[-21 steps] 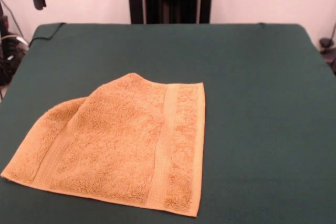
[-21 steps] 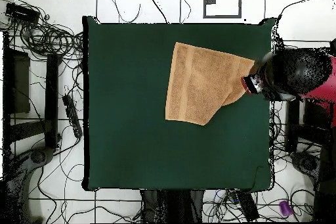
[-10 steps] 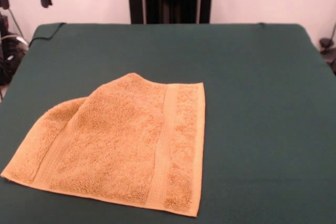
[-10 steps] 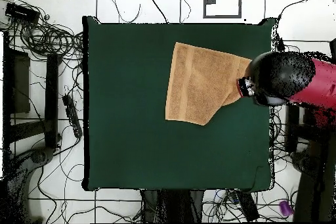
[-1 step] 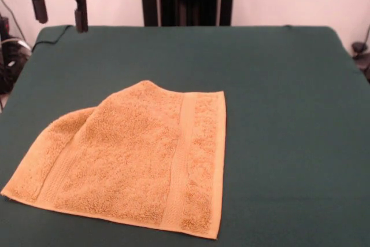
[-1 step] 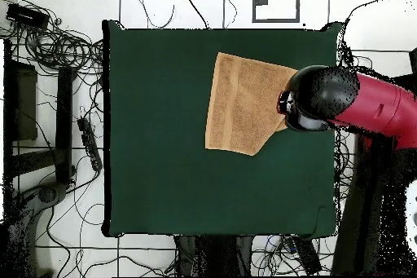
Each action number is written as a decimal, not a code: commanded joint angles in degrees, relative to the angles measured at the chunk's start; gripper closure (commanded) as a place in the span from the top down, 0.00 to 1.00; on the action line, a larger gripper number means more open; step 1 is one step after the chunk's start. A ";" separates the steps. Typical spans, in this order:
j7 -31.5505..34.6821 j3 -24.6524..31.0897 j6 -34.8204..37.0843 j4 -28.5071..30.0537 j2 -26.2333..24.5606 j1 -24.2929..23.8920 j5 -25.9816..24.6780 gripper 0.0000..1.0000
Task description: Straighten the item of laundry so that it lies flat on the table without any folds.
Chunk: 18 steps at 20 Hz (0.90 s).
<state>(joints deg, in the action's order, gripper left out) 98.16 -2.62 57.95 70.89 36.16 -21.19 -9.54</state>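
Observation:
The item of laundry (image 5: 133, 160), an orange-tan terry towel, lies on the green table (image 5: 277, 85) at the near left of the front view. Its far left corner is folded over onto itself, and a woven band runs down its right side. My gripper (image 5: 59, 10) hangs at the top left, well above the table and over the towel's left part. It is open, with nothing between its two black fingers (image 5: 81, 13). From overhead, the red and black arm (image 6: 326, 99) covers the right part of the towel (image 6: 240, 103) and hides the gripper.
Tangled cables (image 6: 57, 46) and black stands (image 6: 20, 103) lie on the floor left of the table (image 6: 179, 169) in the overhead view. The towel's right side there reaches close to the table's edge.
The arm has swung further in over the towel. In the front view the gripper has come further into the picture, moving right. The towel has not moved.

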 commanded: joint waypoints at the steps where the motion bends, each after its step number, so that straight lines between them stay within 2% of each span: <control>1: 26.55 -3.25 -5.91 5.03 -7.25 3.05 4.49 1.00; 6: 36.30 -4.67 -11.15 6.88 -8.76 3.78 6.96 1.00; 18: 41.85 -4.68 -21.53 10.96 -11.17 3.29 10.24 1.00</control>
<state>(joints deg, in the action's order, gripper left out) 122.37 -8.65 41.64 73.07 27.17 -20.19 -2.70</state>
